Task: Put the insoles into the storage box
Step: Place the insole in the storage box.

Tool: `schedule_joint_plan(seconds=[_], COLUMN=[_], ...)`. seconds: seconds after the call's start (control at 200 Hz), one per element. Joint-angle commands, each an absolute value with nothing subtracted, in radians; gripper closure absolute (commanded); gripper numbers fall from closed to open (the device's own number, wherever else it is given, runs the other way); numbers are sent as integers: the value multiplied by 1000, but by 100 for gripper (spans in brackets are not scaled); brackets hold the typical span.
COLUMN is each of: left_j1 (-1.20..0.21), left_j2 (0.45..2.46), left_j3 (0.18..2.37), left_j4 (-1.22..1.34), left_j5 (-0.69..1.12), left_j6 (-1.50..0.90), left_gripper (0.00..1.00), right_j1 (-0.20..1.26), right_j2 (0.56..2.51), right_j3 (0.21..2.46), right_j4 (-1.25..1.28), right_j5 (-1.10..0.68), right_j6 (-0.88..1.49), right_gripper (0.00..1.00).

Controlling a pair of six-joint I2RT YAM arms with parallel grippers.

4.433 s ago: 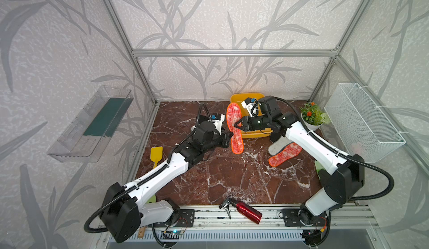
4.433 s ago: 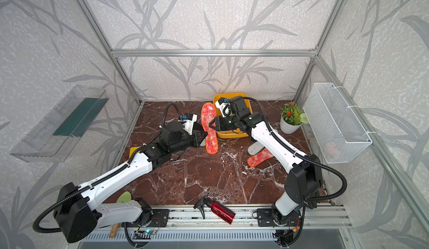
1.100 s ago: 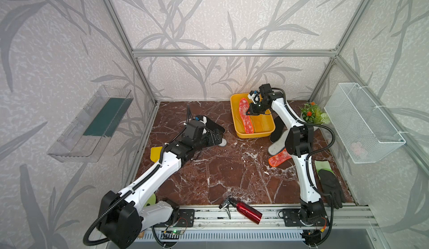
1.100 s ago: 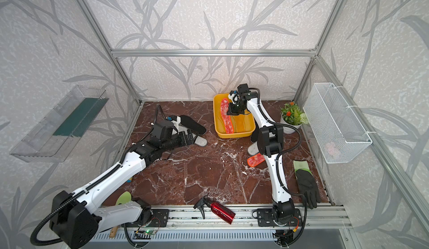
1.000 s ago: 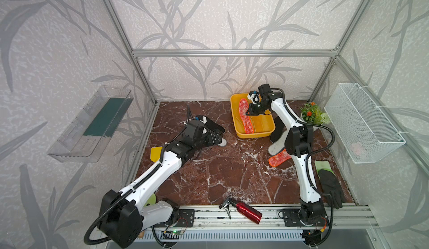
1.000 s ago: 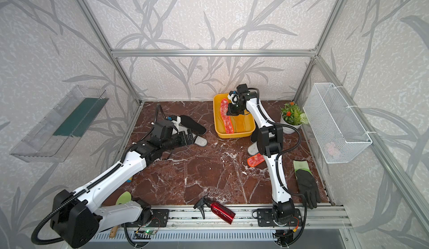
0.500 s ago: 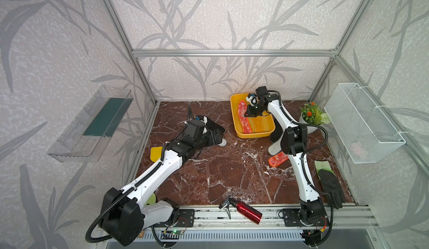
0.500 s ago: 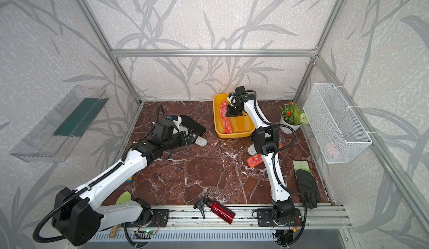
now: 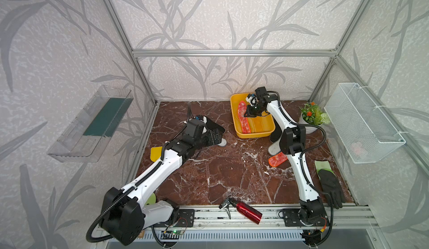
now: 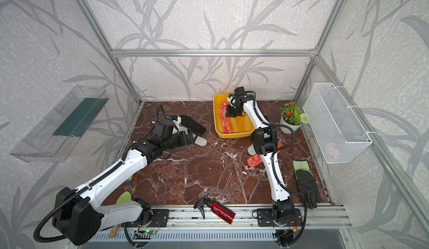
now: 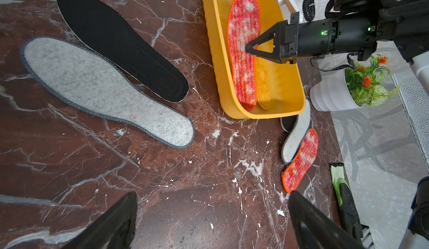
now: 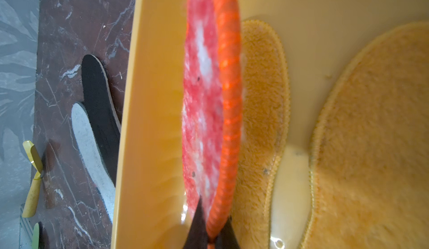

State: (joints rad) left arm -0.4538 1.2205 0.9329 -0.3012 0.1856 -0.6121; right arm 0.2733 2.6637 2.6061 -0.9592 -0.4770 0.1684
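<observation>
The yellow storage box (image 9: 255, 134) (image 10: 234, 134) stands at the back of the table. My right gripper (image 9: 246, 115) (image 11: 248, 47) (image 12: 212, 234) is inside it, shut on the edge of a red-orange mottled insole (image 9: 243, 120) (image 11: 243, 78) (image 12: 204, 97) that leans against the box's left wall. Two yellow-orange insoles (image 12: 262, 97) (image 12: 376, 131) lie flat on the box floor. My left gripper (image 9: 214, 136) (image 11: 213, 194) is open and holds nothing, well above the table, beside a grey felt insole (image 11: 104, 90) and a black insole (image 11: 120, 43). Right of the box lie another grey insole (image 11: 296, 136) and a red-orange one (image 9: 277, 159) (image 11: 299, 159).
A potted plant (image 9: 311, 118) stands right of the box, below a white mesh basket (image 9: 362, 122) on the right wall. A black glove (image 9: 329, 185) lies front right and a red spray bottle (image 9: 246, 209) on the front rail. A yellow scraper (image 9: 156, 152) lies left, under a clear wall tray (image 9: 92, 124).
Earlier both grippers were at the red-orange insole outside the box; the left has let go and pulled back. In the last second the right gripper has shifted it slightly leftward inside the box.
</observation>
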Motion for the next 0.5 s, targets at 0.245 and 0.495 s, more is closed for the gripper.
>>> schedule_joint_plan(seconds=[0.245, 0.495], left_j1=[-446, -442], left_j2=[1232, 1235], left_j3=[951, 952], left_j4=[-293, -293], left_j5=[191, 192], left_j6=[-597, -594], left_gripper=[1, 1], right_j1=[281, 282], right_j2=[2723, 2746], right_j3=[2646, 2650], right_j4=[-961, -952], right_j5=[-437, -430], right_j6=[173, 184], right_gripper=[100, 98])
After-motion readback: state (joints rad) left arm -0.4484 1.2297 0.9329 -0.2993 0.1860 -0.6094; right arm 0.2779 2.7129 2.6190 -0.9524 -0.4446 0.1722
